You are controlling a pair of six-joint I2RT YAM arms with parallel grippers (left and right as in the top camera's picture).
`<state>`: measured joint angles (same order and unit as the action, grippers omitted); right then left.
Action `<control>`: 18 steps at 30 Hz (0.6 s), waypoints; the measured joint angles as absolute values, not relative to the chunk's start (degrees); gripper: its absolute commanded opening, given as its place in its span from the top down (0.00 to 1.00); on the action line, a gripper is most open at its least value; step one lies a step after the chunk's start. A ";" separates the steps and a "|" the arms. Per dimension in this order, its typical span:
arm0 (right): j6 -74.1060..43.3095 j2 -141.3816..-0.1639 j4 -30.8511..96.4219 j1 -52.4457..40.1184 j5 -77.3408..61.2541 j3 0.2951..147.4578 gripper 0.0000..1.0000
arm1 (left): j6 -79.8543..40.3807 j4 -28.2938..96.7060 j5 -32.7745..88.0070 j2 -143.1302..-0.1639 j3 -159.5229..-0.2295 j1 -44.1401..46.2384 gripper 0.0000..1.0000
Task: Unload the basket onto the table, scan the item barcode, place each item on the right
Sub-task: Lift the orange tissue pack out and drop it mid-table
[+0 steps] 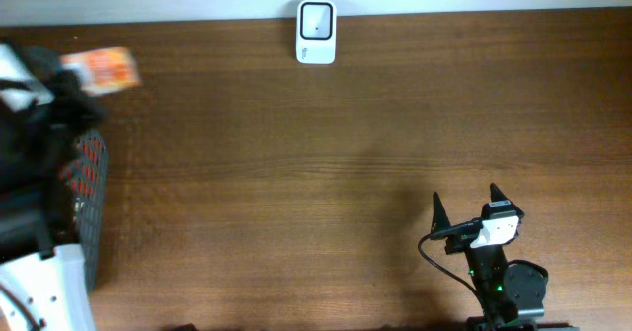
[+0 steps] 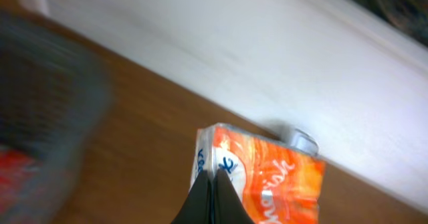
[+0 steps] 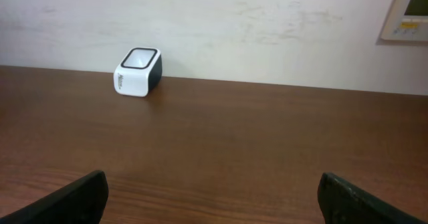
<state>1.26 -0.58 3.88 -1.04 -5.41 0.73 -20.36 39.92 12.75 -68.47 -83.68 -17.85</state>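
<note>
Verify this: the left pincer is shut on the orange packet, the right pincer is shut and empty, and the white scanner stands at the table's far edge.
The right pincer is open, not shut; the right wrist view shows its fingers spread wide, nothing between them. The left pincer is shut on the orange packet, and the white scanner stands at the table's far edge.

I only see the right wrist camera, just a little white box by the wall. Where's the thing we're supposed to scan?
Observer: The left gripper has it: an orange packet, pinched shut at its edge.
Kid: Is it close to getting scanned?
Observer: No. Overhead, the packet is far to the left, and your white box, the scanner, sits at the back middle of the table.
Kid: What else is over there?
Observer: A dark mesh basket with something red inside, at the table's left edge.
</note>
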 measured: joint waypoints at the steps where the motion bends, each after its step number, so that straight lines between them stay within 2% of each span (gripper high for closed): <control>1: 1.21 -0.58 3.90 -1.04 -5.39 0.73 0.02 | -20.38 40.32 12.93 -69.10 -83.44 -14.28 1.00; 4: 1.26 -0.58 3.88 -1.04 -5.39 0.73 0.02 | -20.36 40.51 13.21 -78.59 -80.62 0.99 1.00; 9: 1.26 -0.58 3.90 -1.04 -5.39 0.73 0.01 | -20.36 38.17 12.60 -99.94 -78.94 15.42 1.00; 10: 1.23 -0.58 3.90 -1.04 -5.39 0.73 0.01 | -20.38 37.67 12.64 -102.87 -78.59 17.54 0.96; 11: 1.23 -0.58 3.90 -1.04 -5.39 0.73 0.01 | -20.38 36.91 12.67 -105.06 -78.50 19.22 0.79; 12: 1.28 -0.58 3.90 -1.04 -5.39 0.73 0.01 | -20.40 36.25 12.67 -106.67 -78.48 20.47 0.37; 15: 1.28 -0.58 3.90 -1.04 -5.39 0.73 0.01 | -20.36 34.44 12.64 -107.92 -78.48 22.63 0.08; 18: 1.26 -0.58 3.88 -1.04 -5.39 0.73 0.01 | -18.85 36.01 12.69 -107.90 -80.53 22.02 0.05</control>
<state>1.26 -0.58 3.88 -1.04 -5.39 0.73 -18.85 36.01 12.69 -107.90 -80.53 22.02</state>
